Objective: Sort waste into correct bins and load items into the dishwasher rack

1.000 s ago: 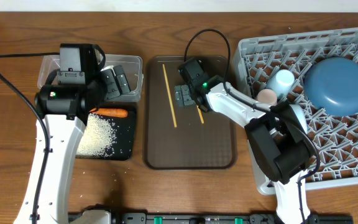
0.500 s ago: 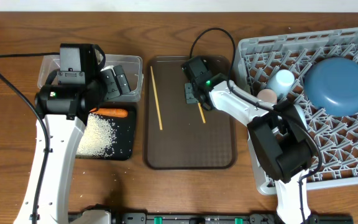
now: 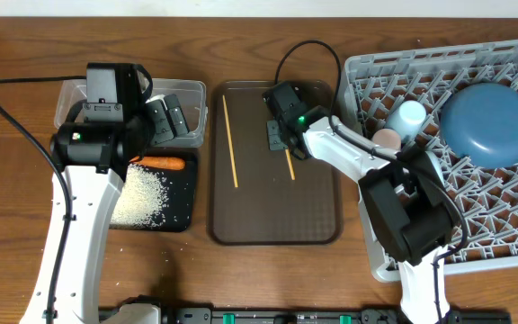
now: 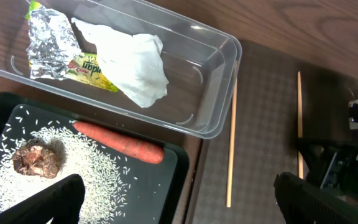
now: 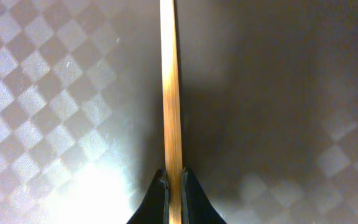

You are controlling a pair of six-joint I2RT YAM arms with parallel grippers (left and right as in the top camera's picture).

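Waste lies sorted in the clear tub (image 4: 219,81) and black tray (image 4: 160,186); bowl (image 3: 488,123) and cups (image 3: 410,115) occupy the rack (image 3: 511,225) at the worktop's right edge; I hold my right gripper (image 5: 173,177) closed on one chopstick (image 5: 171,93), mid-worktop; second chopstick (image 3: 229,142) unloaded; left gripper (image 3: 166,119) open.

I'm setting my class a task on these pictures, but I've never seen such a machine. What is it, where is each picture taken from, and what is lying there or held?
Two robot arms sit at a table. The overhead picture looks down; the other two come from a camera on each wrist. The left gripper hangs open above a clear tub of tissue and wrappers, beside a black tray with rice and a carrot. The right gripper is shut on one chopstick on the brown tray; dishes sit in the grey rack.
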